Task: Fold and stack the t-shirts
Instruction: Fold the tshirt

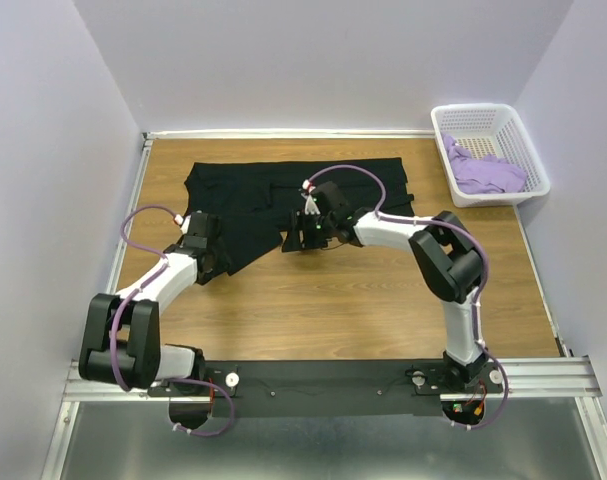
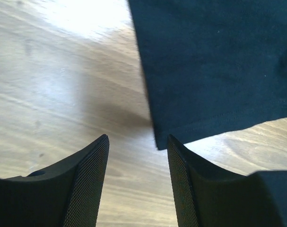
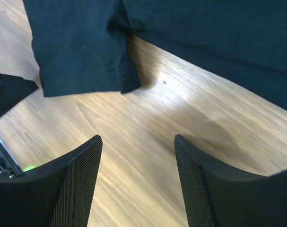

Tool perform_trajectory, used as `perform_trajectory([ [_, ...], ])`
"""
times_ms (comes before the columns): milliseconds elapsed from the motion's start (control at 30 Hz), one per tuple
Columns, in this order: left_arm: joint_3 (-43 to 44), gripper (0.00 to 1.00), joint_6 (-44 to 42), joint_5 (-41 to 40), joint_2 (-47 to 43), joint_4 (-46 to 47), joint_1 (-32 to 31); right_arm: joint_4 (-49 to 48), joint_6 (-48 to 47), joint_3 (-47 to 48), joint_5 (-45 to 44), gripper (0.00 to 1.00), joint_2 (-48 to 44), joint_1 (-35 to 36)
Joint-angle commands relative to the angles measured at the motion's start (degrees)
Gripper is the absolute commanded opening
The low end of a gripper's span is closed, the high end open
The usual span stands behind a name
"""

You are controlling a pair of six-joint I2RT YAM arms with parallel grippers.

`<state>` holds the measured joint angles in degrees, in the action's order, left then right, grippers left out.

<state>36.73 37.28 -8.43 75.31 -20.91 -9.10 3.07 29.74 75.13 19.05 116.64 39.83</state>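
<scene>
Black t-shirt [image 1: 283, 195] lies flat toward the far edge of the surface [image 1: 363, 300]. Left fingers [image 2: 84, 184] apart, empty, hem corner [image 2: 158, 141] just ahead. Right fingers [image 3: 79, 184] apart, empty, sleeve [image 3: 82, 52] ahead, not touching

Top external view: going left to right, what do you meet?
left hand → right hand → white basket with the lavender t-shirt; black t-shirt omitted, it spans both hands.

**RIGHT WRIST VIEW**

The right hand [image 3: 137, 142] is held with its fingers [image 3: 79, 179] apart, nothing between them. Wooden counter [image 3: 190, 109] is seen beneath. The black t-shirt [image 3: 228, 33] is spread beyond the fingertips, its sleeve [image 3: 77, 52] laid flat at upper left.
</scene>
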Motion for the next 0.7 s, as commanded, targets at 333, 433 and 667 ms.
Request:
perform_trajectory([
  [333, 0.89, 0.43, 1.75, 1.75, 7.66, 3.15, -2.15, -7.64, 3.40, 6.16, 2.40, 0.67, 9.83, 1.12],
  [433, 0.97, 0.29, 1.75, 2.01, 8.27, 3.33, -2.23, -7.73, 3.40, 6.78, 2.40, 0.66, 10.45, 1.21],
  [667, 1.41, 0.00, 1.22, 2.45, 8.36, 3.59, -2.32, -7.82, 3.49, 7.48, 3.36, 0.56, 11.07, 1.12],
])
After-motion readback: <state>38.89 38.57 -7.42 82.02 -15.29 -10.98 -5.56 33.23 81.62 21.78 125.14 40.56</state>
